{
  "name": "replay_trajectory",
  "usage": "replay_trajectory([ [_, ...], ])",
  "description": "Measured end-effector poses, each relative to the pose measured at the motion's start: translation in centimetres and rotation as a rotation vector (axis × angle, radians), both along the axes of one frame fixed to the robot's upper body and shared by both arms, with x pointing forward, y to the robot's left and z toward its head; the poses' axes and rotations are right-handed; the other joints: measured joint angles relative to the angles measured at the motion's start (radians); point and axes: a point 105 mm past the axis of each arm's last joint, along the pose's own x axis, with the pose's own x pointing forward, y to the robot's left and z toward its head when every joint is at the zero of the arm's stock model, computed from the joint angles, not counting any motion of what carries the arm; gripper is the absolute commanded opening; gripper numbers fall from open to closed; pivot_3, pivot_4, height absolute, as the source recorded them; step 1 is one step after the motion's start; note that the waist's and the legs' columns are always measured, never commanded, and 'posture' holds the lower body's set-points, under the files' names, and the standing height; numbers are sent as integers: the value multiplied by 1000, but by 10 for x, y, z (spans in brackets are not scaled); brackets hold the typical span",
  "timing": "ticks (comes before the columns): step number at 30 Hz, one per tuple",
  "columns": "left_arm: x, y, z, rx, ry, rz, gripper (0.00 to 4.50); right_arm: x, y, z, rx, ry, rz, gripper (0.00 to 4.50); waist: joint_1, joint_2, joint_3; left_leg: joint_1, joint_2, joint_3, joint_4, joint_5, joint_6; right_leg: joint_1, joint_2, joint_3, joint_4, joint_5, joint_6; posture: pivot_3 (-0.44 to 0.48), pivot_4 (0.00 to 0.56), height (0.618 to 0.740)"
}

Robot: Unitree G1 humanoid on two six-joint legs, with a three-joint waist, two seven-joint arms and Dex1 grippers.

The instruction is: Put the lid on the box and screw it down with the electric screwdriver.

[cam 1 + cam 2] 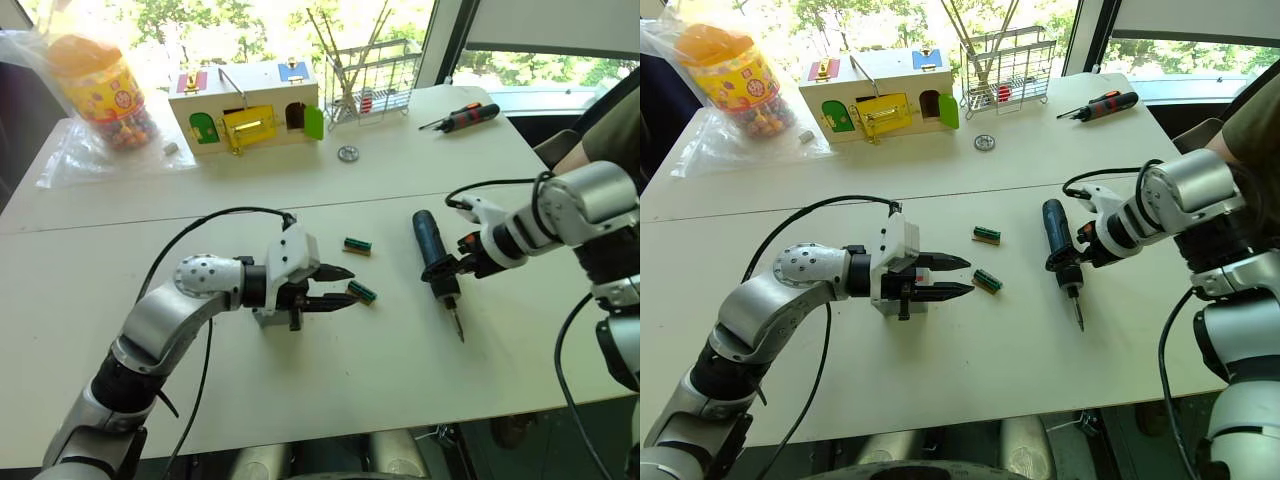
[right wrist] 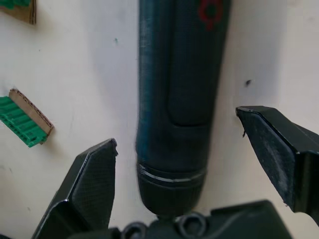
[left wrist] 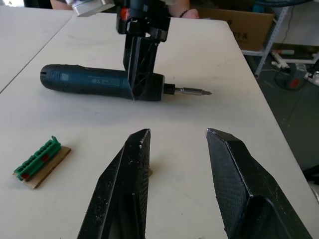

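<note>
The electric screwdriver (image 1: 434, 255), a thick dark-blue stick, lies on the white table right of centre, its metal bit (image 1: 458, 325) pointing at the front edge. My right gripper (image 1: 458, 266) is open and straddles the screwdriver's body near the bit end. In the right wrist view one finger (image 2: 92, 184) stands on each side of the screwdriver (image 2: 179, 89), with a gap on both sides. My left gripper (image 1: 345, 286) hovers open over the table's middle, holding nothing. A small grey box (image 1: 268, 318) peeks out under my left wrist, mostly covered. The lid is hidden.
Two green terminal blocks (image 1: 357, 245) (image 1: 362, 292) lie between the grippers. At the back stand a wooden box with coloured doors (image 1: 250, 115), a sweet jar (image 1: 102, 90), a wire rack (image 1: 372, 78), a metal disc (image 1: 347, 153) and an orange-black hand screwdriver (image 1: 465, 117). A person (image 1: 610, 135) is at the right edge.
</note>
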Motion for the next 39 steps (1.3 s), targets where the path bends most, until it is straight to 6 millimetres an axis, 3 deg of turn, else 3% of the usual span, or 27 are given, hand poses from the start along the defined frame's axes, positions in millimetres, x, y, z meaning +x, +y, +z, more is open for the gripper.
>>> replay_trajectory([
  [2,2,1,-2,4,-2,18,1802,-1,0,-3,-38,17,14,4379,4,0,0,0,0,-1,0,0,0,0,0,0,0,0,0,0,150,740],
  [10,10,12,-3,43,-25,80,1802,-14,-3,-11,-163,43,124,1832,10,0,0,0,0,-3,1,0,0,1,0,-2,0,0,0,0,150,740],
  [16,13,20,-3,54,-28,105,1802,-14,-8,-14,-142,49,88,1744,18,-5,-3,1,0,-3,1,0,0,3,0,-2,0,0,0,0,150,740],
  [21,14,34,-8,96,-10,124,1802,2,-4,-9,-20,28,-27,1744,11,-7,-4,1,0,-3,2,0,0,2,1,-1,0,0,0,0,150,740],
  [24,20,49,-6,112,3,148,1802,22,11,16,100,-78,-54,1744,-3,-1,0,-1,0,-1,-1,0,-1,-3,1,0,1,0,0,0,150,740],
  [28,25,64,-7,139,28,157,1802,47,45,91,467,-317,-68,1744,-6,0,1,-2,1,0,-4,0,-1,-6,1,-1,2,0,0,0,150,740],
  [31,28,77,-7,156,60,165,1802,52,78,144,850,-680,-4,1744,-5,0,0,-3,1,-2,-3,0,-1,-5,1,-2,2,0,0,0,150,740],
  [35,35,97,-7,155,84,234,1802,38,94,159,1118,-952,-95,1744,-1,0,0,-3,0,-3,0,1,-2,-4,1,-2,4,0,0,0,150,740],
  [39,35,102,-8,149,116,257,1802,14,108,151,1166,-1105,-97,1744,-5,1,1,-2,-2,-3,0,1,-1,-4,1,-1,5,0,0,0,150,740],
])
